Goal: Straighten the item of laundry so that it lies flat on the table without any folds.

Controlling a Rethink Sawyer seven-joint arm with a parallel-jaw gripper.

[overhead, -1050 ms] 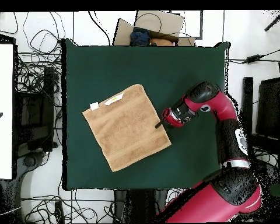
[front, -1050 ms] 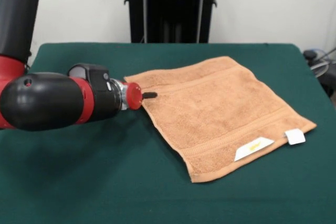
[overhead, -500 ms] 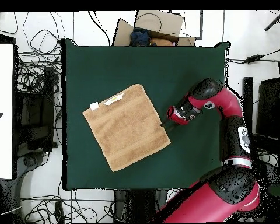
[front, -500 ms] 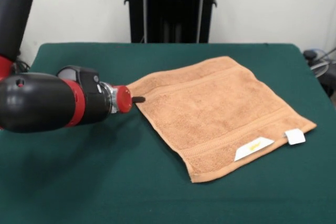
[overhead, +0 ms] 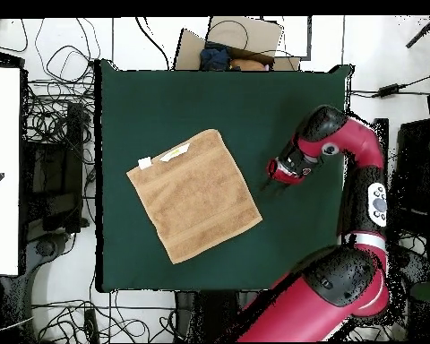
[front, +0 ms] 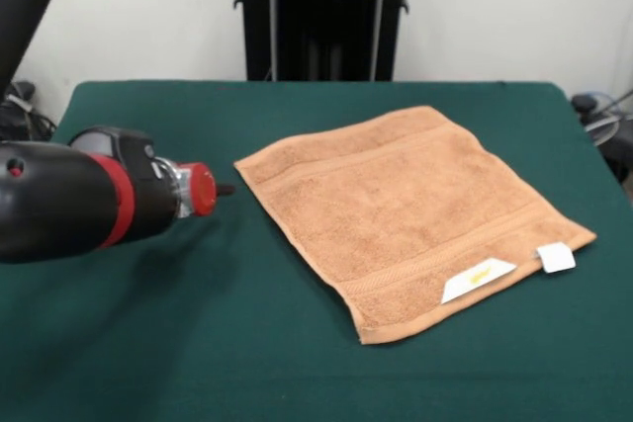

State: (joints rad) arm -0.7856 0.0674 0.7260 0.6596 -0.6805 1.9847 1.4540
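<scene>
On the surface: you had the towel [front: 413,214] lying spread on the dark green surface [front: 297,363], skewed so its corners pointed along the sides, well inside every edge.
Towel state: it looked flat to me, with no fold or turned corner showing in either view; the border bands ran straight, and the white tag [front: 556,257] stuck out at one corner, with a white label [front: 477,279] on the band beside it.
Hand: your hand [front: 224,188] hung just beside the towel's corner, apart from the cloth and gripping nothing; only a small dark tip showed past the red collar, so I could not tell whether it was apart or together.
Why placed so: the arm [overhead: 362,193] lay low and nearly level over the bare green beside the towel; I judged that a stand-off pose, since nothing on the cloth seemed to need a pull.
Progress: by my reading, the task was as good as done.
Around: beyond the surface you had cables [overhead: 53,116] tangled on the floor, a cardboard box [overhead: 232,45] at one end, and a black stand [front: 321,12] against the wall.
In the way: nothing stood on the surface between your hand and the towel.
</scene>
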